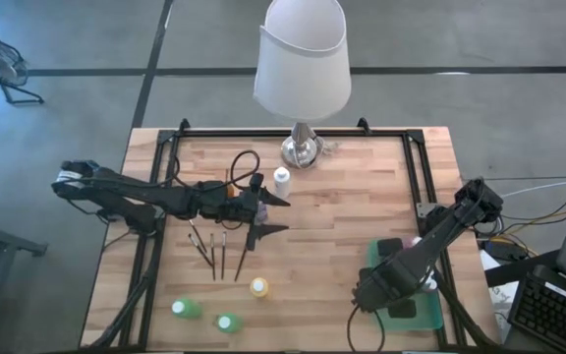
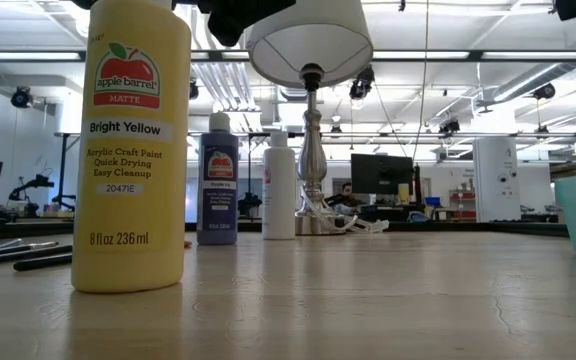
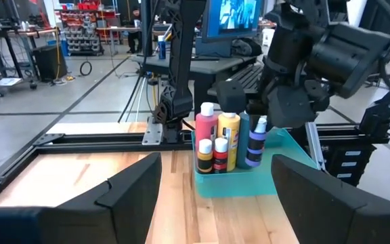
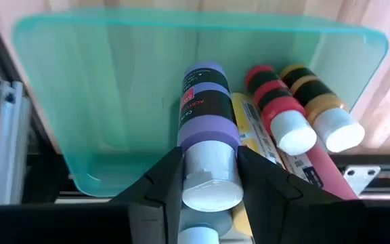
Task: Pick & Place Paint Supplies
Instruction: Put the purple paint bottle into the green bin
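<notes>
My right gripper point(image 4: 210, 154) hangs over the teal tray point(image 4: 114, 102) at the table's right near corner, shut on a purple paint bottle point(image 4: 208, 115). Red point(image 3: 207, 129), yellow point(image 3: 229, 135) and two small bottles point(image 3: 212, 156) stand in that tray. My left gripper point(image 1: 281, 213) hovers open over the table's middle, touching nothing. A white bottle point(image 1: 282, 180) stands just beyond it. On their bases near the near edge stand a yellow bottle point(image 1: 259, 287) and two green ones point(image 1: 185, 309). Several dark brushes point(image 1: 216, 251) lie flat beside the left gripper. My right gripper pinches the purple bottle between its two fingers point(image 4: 164, 179) by the white cap point(image 4: 212, 179). It comes from above, pointing down. The bottle stands roughly upright inside the tray, next to the other bottles; whether its base rests there is hidden.
A tall lamp point(image 1: 303, 79) with a white shade stands at the table's far edge, with its cord beside its base. A black frame rail point(image 1: 293, 133) runs around the tabletop. Bare wood lies between the left gripper and the tray point(image 1: 425, 315).
</notes>
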Available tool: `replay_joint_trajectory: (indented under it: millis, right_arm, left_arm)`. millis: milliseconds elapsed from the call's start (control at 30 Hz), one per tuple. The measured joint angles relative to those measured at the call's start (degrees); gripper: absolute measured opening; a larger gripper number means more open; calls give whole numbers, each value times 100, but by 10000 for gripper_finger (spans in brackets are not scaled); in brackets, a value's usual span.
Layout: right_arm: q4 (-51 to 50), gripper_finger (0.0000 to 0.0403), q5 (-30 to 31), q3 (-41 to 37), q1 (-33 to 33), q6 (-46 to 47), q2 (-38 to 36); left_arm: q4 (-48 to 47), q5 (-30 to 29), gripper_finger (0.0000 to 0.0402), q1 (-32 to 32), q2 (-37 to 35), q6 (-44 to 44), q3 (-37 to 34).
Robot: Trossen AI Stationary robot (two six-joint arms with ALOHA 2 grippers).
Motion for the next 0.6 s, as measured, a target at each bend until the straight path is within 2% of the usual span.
replay_joint_trajectory:
  millis: [600]
  right_arm:
    - [325, 112, 166, -796, -2, -66, 0]
  left_arm:
    - [-14, 9, 285, 0, 4, -15, 0]
